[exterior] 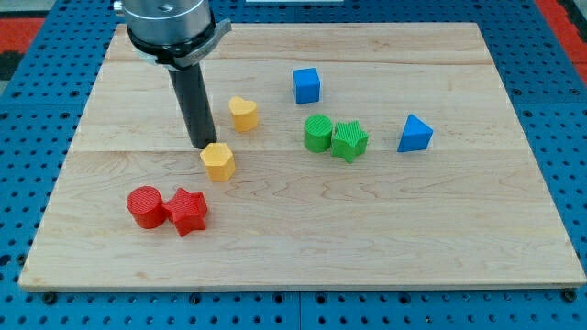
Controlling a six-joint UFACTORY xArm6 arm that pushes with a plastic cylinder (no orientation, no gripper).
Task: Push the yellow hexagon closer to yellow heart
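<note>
The yellow hexagon (pixel 218 161) lies left of the board's middle. The yellow heart (pixel 243 114) lies a short way up and to the right of it, with a small gap between them. My tip (pixel 203 146) stands at the hexagon's upper left edge, touching or almost touching it. The dark rod rises from there to the arm's mount at the view's top left.
A red cylinder (pixel 145 206) and a red star (pixel 188 211) sit together below left of the hexagon. A green cylinder (pixel 317 134) and a green star (pixel 349 140) sit right of centre. A blue cube (pixel 306 85) lies above the green cylinder and a blue triangular block (pixel 415 134) lies farther right.
</note>
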